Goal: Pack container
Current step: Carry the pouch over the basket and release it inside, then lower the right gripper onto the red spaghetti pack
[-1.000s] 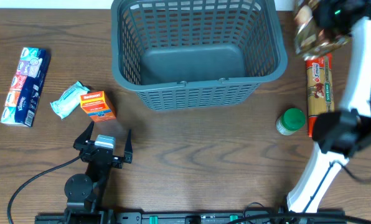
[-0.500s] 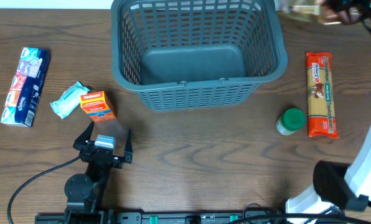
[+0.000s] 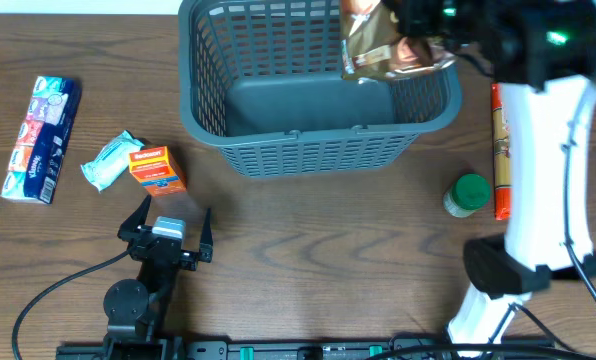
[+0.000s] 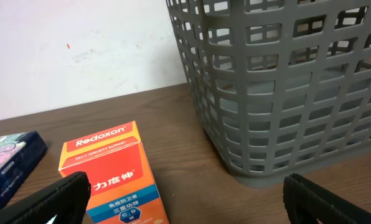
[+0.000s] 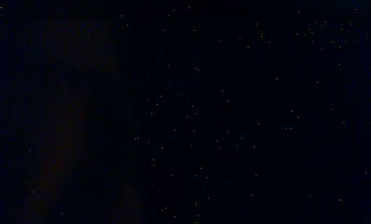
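The dark grey lattice container [image 3: 308,140] stands at the back centre of the table; its wall fills the right of the left wrist view [image 4: 279,93]. My right gripper [image 3: 418,38] is shut on a shiny brown and gold bag [image 3: 378,50] and holds it over the container's right half. The right wrist view is fully dark. My left gripper [image 3: 168,228] is open and empty, low over the table just in front of an orange Redoxon box [image 3: 158,170], which also shows in the left wrist view [image 4: 114,171] between the fingers [image 4: 188,199].
A tissue pack [image 3: 43,140] lies at the far left, with a white and teal packet [image 3: 106,160] beside the orange box. A green-lidded jar [image 3: 468,195] and a long red pasta packet [image 3: 498,160], partly hidden by my right arm, lie right of the container.
My right arm has swung left with the shiny bag, from beyond the container's right rim to over its inside. The left arm has not moved.
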